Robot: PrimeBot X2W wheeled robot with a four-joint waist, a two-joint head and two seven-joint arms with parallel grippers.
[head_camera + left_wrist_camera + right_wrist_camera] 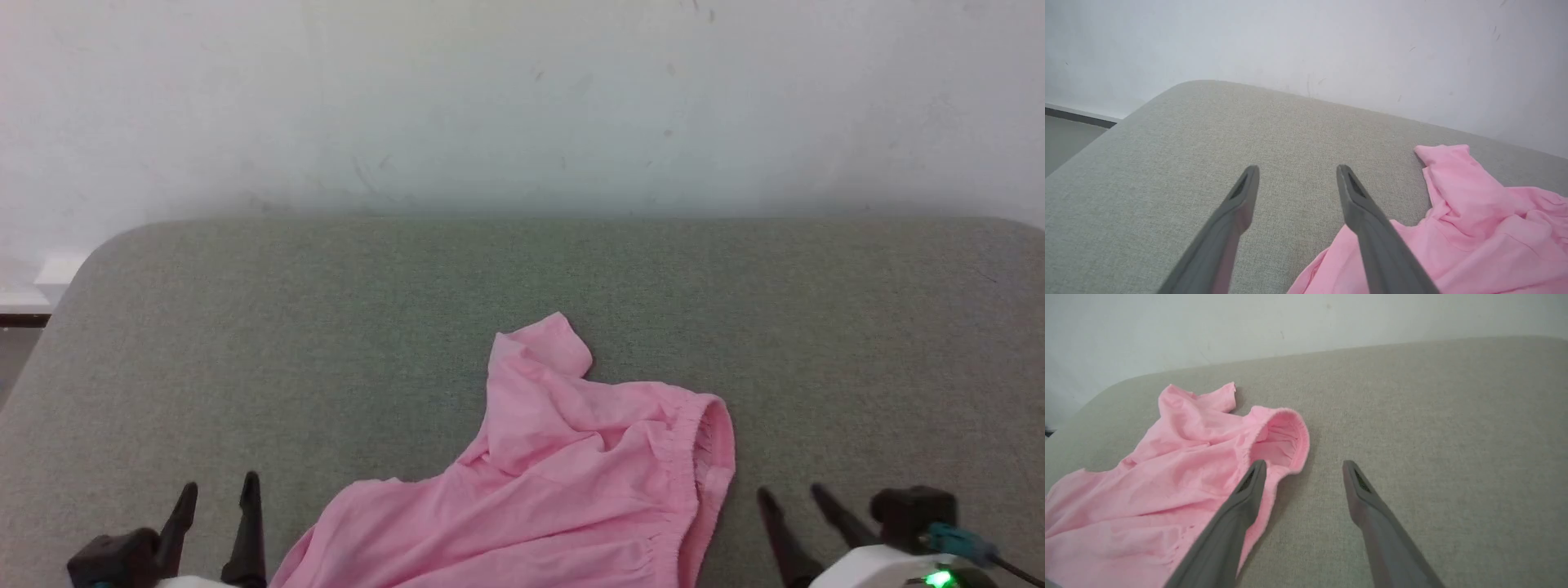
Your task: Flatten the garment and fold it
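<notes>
The left gripper (219, 490) has its fingers spread and grips nothing, at 7 o'clock in the head view. The right gripper (790, 494) is likewise spread and empty at 5 o'clock. Between them, at 6 o'clock on the grey-green cushion (326, 327), lies the garment (563, 474) — rumpled, with one leg (543, 355) bunched up toward 12 o'clock and the gathered waistband (694, 457) gaping toward 3 o'clock, near the right fingers. In my judgement nothing is finished: flattening is at most begun, the cloth is creased and doubled over itself, and no fold is made.
</notes>
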